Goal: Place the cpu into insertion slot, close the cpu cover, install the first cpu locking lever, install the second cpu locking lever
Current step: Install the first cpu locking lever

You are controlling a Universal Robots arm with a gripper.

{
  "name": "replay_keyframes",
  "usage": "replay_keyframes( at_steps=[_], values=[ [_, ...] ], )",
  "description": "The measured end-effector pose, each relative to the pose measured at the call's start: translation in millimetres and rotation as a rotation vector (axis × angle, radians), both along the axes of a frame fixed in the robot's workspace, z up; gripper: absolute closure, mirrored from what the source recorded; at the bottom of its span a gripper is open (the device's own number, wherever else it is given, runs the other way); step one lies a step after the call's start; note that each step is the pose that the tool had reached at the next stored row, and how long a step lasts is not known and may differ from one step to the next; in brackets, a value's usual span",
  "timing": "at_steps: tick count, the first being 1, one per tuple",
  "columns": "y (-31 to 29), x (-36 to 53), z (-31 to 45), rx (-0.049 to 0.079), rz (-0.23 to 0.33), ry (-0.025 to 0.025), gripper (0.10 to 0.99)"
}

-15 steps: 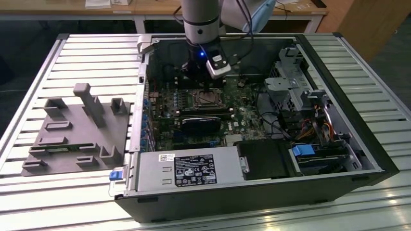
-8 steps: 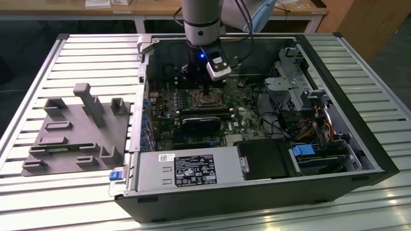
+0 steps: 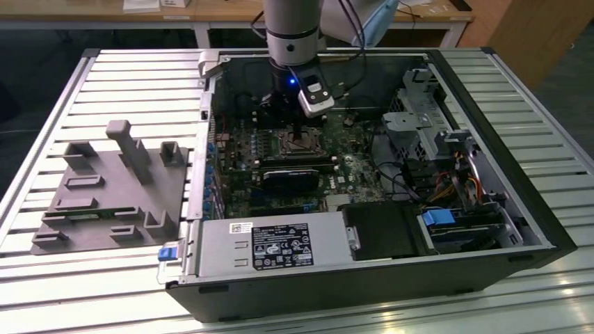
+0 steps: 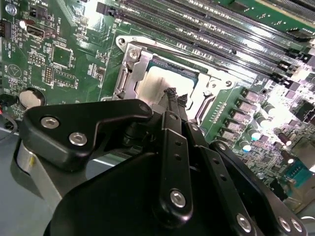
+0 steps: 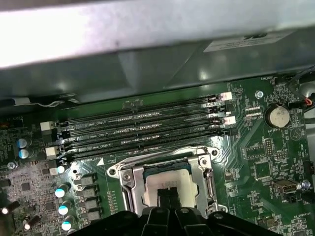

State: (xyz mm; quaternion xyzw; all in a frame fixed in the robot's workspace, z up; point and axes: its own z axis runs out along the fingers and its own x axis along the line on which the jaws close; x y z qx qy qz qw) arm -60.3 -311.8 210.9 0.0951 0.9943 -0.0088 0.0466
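1 narrow, empty pincer [image 4: 172, 98] touches the cpu [image 5: 170, 184] inside the computer case [image 3: 483, 236] on a slatted table [image 3: 111, 76].

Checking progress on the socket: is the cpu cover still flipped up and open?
No. In the first wrist view the cpu cover lies flat over the cpu, which shows through its window.

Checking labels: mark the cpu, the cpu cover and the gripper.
cpu [image 5: 170, 184], first wrist view, bare metal top.
cpu cover [image 5: 129, 191], first wrist view, side bar of the frame.
gripper [image 4: 173, 97], second wrist view, at its fingertips.
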Motion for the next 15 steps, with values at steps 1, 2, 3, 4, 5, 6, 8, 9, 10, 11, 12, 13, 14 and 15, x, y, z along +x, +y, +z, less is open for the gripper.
replay_keyframes(
  at_steps=[1, 2, 3, 4, 5, 6, 8, 9, 10, 11, 12, 13, 14, 15],
  values=[
    [0.1, 0.9, 0.0, 0.0, 0.0, 0.0014, 0.98],
    [0.1, 2.1, 0.0, -0.002, 0.0, 0.0059, 0.98],
    [0.0, 3.3, 0.0, -0.005, 0.0, 0.0123, 0.98],
    [0.0, 4.5, 0.0, -0.007, -0.001, 0.0197, 0.98],
    [0.0, 5.7, 0.0, -0.01, -0.001, 0.0268, 0.98],
    [0.0, 7.1, 0.0, -0.013, -0.001, 0.0343, 0.98],
    [0.0, 10.9, 0.0, -0.016, -0.001, 0.0464, 0.98],
    [0.0, 12.8, 0.0, -0.016, -0.001, 0.0487, 0.98],
    [0.0, 13.4, 0.0, -0.016, -0.001, 0.0489, 0.98],
    [0.0, 13.4, 0.0, -0.016, -0.001, 0.049, 0.98],
    [0.0, 13.5, 0.0, -0.016, -0.001, 0.049, 0.98],
    [0.0, 13.5, 0.0, -0.016, -0.001, 0.0491, 0.98],
    [0.0, 13.5, 0.5, -0.017, -0.001, 0.0494, 0.98],
    [0.0, 13.5, 1.6, -0.016, -0.001, 0.0491, 0.98]
  ],
)
